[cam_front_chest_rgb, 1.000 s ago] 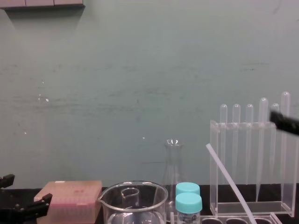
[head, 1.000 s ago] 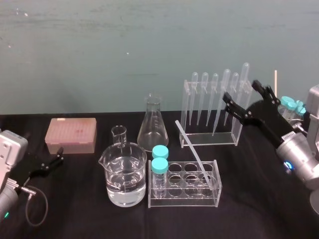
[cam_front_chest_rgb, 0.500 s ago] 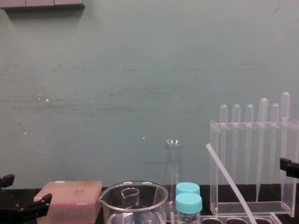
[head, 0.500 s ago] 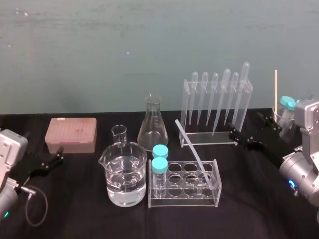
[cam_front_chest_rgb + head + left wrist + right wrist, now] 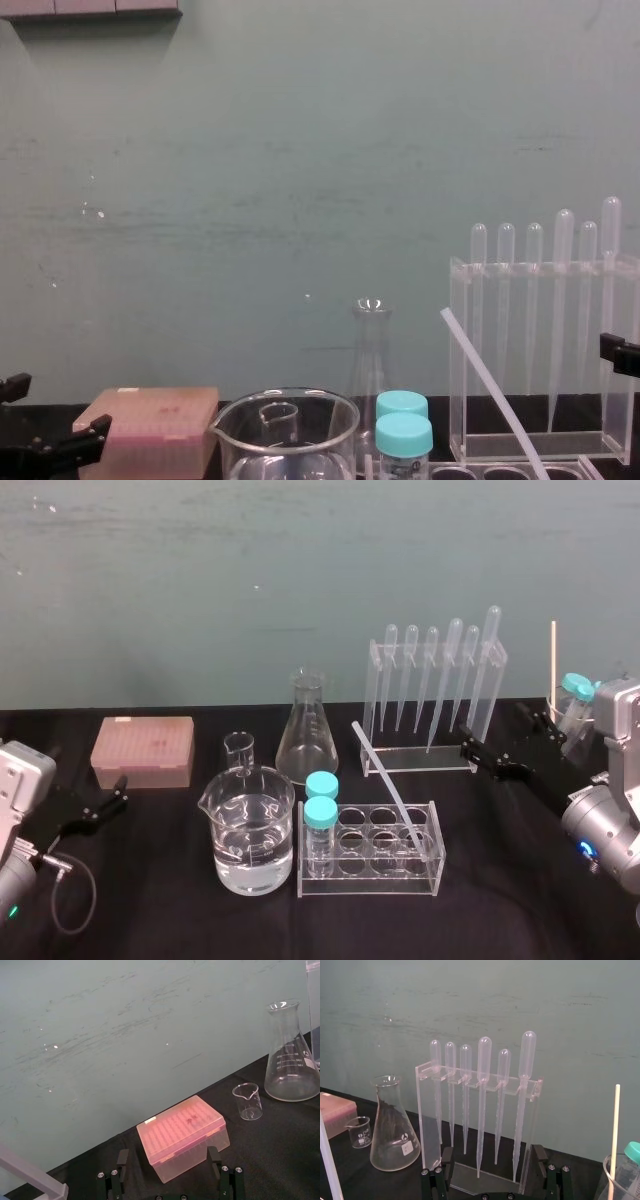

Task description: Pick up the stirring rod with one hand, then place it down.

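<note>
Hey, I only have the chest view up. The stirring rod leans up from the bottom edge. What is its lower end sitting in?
Observer: In the head view, the stirring rod stands slanted in a right-hand hole of the clear tube rack.
Operator: I just see a black tip at my right edge. Is that the right gripper?
Observer: Yes. The right gripper is open and empty, low beside the right end of the pipette rack and apart from the rod.
Operator: And the left one?
Observer: The left gripper is open, nearer the robot than the pink tip box and not touching it.
</note>
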`<act>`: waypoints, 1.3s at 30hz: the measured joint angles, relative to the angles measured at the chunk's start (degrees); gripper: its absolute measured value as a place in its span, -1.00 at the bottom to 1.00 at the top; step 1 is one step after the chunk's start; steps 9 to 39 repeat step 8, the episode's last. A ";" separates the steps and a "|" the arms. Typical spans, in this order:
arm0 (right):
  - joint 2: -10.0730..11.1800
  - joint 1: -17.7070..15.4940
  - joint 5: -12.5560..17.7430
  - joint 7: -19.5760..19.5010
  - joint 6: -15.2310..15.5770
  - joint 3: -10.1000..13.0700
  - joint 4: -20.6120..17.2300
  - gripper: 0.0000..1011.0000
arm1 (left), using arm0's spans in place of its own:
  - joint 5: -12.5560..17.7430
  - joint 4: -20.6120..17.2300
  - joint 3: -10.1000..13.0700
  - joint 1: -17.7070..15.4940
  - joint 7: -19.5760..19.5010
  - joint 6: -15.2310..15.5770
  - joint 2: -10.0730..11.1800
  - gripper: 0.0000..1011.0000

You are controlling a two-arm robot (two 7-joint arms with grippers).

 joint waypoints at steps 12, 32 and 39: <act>0.00 0.00 0.04 0.05 -0.12 0.04 -0.04 0.98 | 0.00 0.00 0.00 0.00 0.00 0.00 0.00 0.98; 0.00 0.00 0.04 0.05 -0.12 0.04 -0.04 0.98 | 0.00 0.00 0.00 0.00 0.00 0.00 0.00 0.98; 0.00 0.00 0.04 0.05 -0.12 0.04 -0.04 0.98 | 0.00 0.00 0.00 0.00 0.00 0.00 0.00 0.98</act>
